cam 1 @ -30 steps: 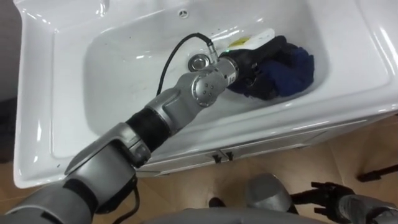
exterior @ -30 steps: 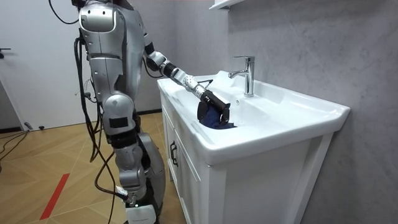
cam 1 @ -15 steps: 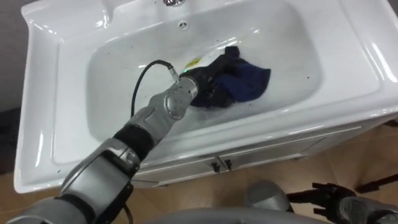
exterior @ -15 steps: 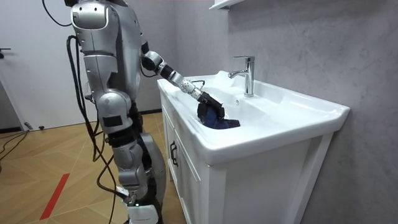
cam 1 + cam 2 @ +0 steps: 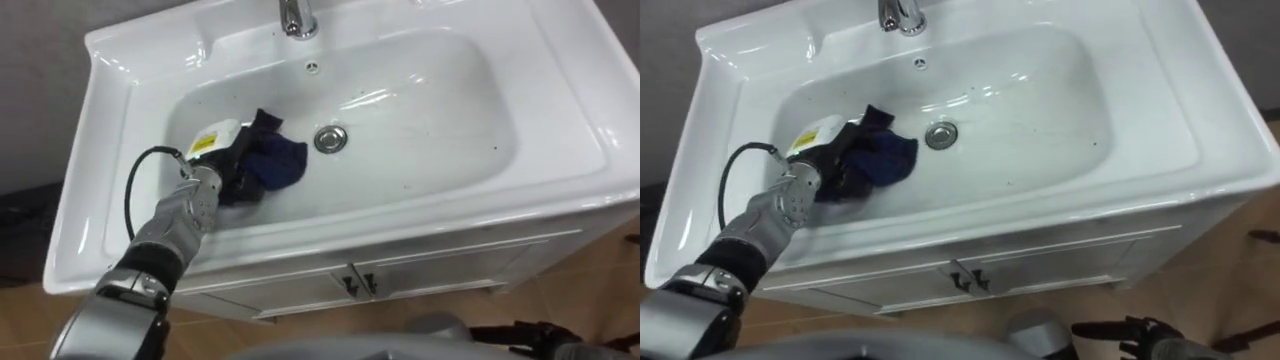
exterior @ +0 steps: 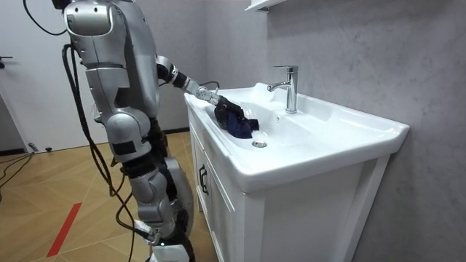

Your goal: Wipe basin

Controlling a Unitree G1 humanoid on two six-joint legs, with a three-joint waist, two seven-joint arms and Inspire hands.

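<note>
Left eye: left hand (image 5: 228, 168) is at the left wall of the basin (image 5: 560, 150), fingers curled into the dark blue cloth (image 5: 275, 165) and gripping it. Drain (image 5: 330, 138) is just beside the cloth. Right hand (image 5: 540, 333) idle at the lower right edge.
Room view: robot stands at the cabinet (image 6: 218, 196) front, arm over the rim.
Right eye: same.
Risk: bunched cloth gives little contact, so streaks get missed. A slack grip would drop it.

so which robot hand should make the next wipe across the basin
Left. The left robot hand is down in the basin on the dark blue cloth, just left of the drain. The right robot hand sits low, outside the basin.
</note>
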